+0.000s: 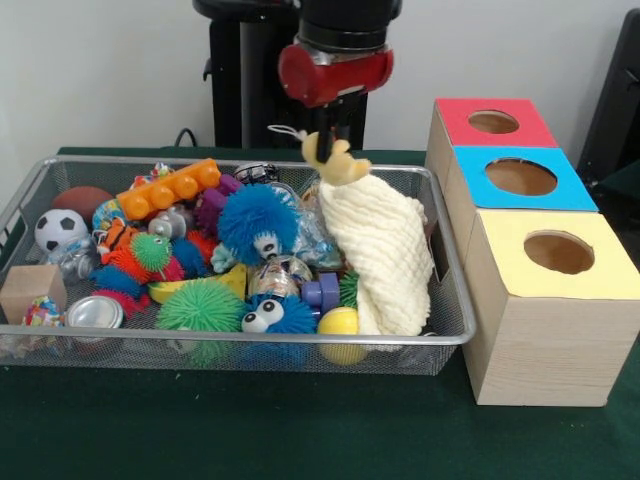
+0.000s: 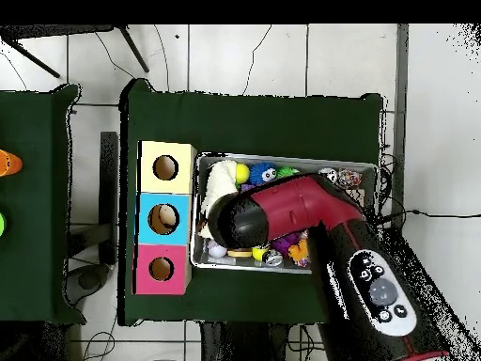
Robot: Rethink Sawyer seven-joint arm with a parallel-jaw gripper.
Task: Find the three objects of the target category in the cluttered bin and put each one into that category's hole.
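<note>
The red and black arm [image 1: 335, 60] reaches straight down over the bin's [image 1: 230, 340] right end (near the three-holed box [image 1: 540, 290]), its gripper [image 1: 330, 140] pinching a small yellow toy above a cream cloth, which lies in the bin.

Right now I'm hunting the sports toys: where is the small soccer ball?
In the front view the soccer ball sits at the bin's left end, just below a brown ball and above the wooden block.
</note>
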